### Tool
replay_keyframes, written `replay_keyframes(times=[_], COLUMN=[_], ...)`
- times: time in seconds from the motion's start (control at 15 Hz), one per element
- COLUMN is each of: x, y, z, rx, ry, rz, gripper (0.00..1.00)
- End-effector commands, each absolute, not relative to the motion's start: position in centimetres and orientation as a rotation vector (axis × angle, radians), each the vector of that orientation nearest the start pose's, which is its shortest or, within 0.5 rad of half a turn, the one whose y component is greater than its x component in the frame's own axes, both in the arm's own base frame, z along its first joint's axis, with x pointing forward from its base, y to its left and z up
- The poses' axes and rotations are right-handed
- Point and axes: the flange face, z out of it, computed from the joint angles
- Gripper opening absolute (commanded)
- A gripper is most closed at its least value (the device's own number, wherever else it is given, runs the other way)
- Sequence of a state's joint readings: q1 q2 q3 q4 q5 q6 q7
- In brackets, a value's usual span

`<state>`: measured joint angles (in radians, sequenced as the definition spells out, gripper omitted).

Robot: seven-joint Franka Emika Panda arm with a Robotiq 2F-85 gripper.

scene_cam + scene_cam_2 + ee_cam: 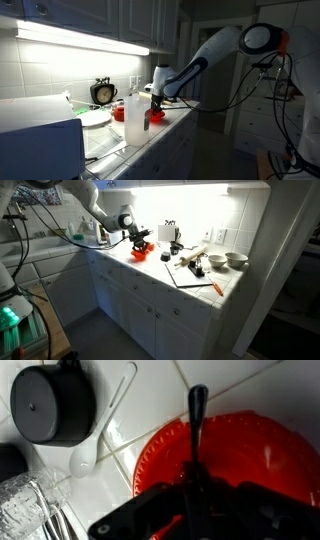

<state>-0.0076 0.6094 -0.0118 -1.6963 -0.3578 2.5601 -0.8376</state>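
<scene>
In the wrist view my gripper (193,485) is shut on a thin black utensil (198,415) whose handle runs straight up out of the jaws. Right under it lies a red ribbed plate (250,450) on the white tiled counter. Both exterior views show the gripper (155,100) (140,235) hanging just above the red plate (157,119) (143,251), near the counter's front edge. The utensil's lower end is hidden between the fingers, so I cannot tell whether it touches the plate.
A black round container (52,405), a white spoon (85,457) and a clear glass (25,505) lie left of the plate. An alarm clock (103,92), a clear jug (135,120) and white dishes (95,118) crowd the counter. A board (190,270) and bowls (236,259) sit farther along.
</scene>
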Motion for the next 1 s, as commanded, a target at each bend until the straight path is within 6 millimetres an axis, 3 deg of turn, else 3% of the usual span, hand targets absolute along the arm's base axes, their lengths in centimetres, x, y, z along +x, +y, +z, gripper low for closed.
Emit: replay_keyframes(times=[0.0,0.93], x=[70.89,71.58], y=[-0.38,0.54], z=[26.38,26.23], rx=[-2.976,-2.995], ry=[-1.751,-1.582], rz=[-0.195,-0.201], gripper=[0.02,0.02])
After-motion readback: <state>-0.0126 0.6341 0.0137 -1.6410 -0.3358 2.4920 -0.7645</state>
